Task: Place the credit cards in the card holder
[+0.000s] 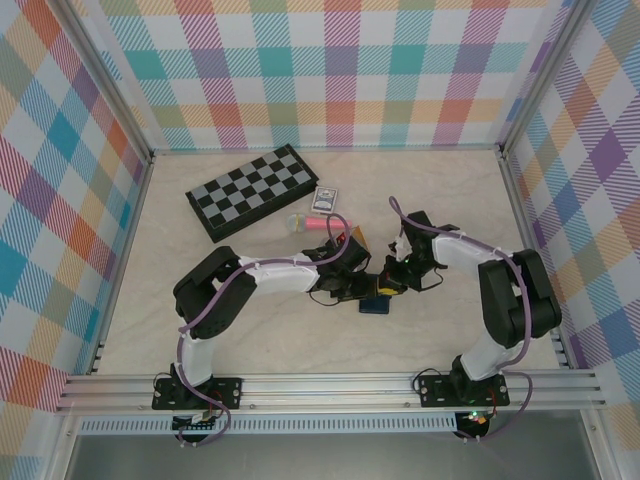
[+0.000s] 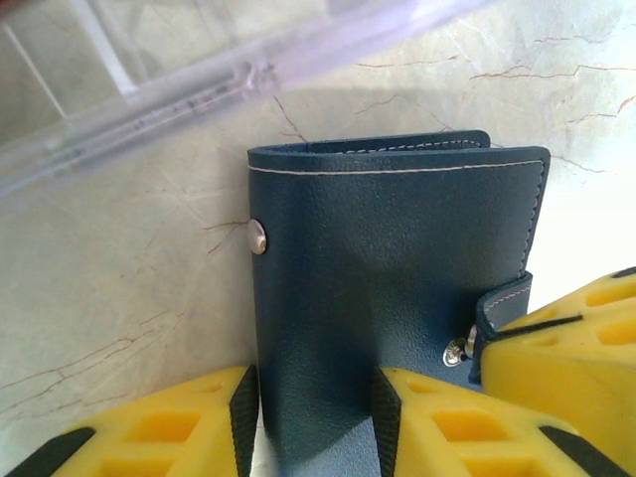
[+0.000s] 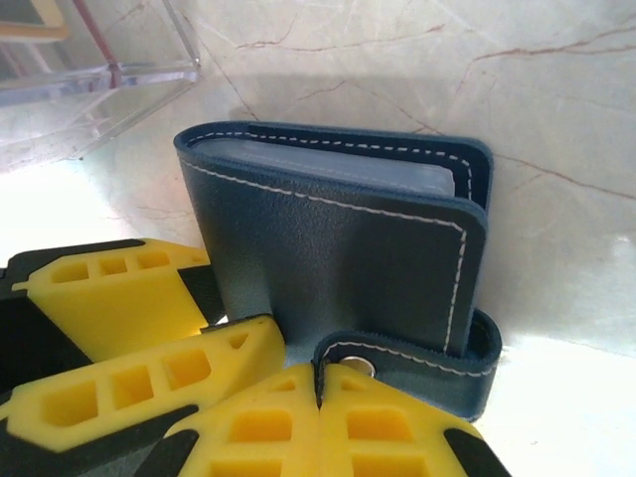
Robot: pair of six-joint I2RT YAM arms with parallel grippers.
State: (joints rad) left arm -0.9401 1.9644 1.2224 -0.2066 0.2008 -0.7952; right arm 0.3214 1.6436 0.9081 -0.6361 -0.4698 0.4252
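The card holder [image 1: 377,305] is a folded navy wallet resting on the table between both arms. My left gripper [image 2: 314,407] has its black pads [image 2: 243,412] still partly open at the lower part of the card holder [image 2: 397,258]. My right gripper [image 3: 320,383] is shut on its snap tab [image 3: 417,363], which is pulled out from the card holder [image 3: 338,248]. A pale sleeve shows in the wallet's open top edge. What looks like a red credit card [image 3: 99,40] stands on edge in a clear box. In the top view the left gripper [image 1: 357,288] and right gripper [image 1: 390,288] meet over the wallet.
The clear plastic box [image 1: 352,240] sits just behind the grippers and close to the wallet [image 2: 149,89]. Farther back lie a folded chessboard [image 1: 252,192], a pack of playing cards [image 1: 325,200] and a pink object [image 1: 312,223]. Checked walls enclose the table.
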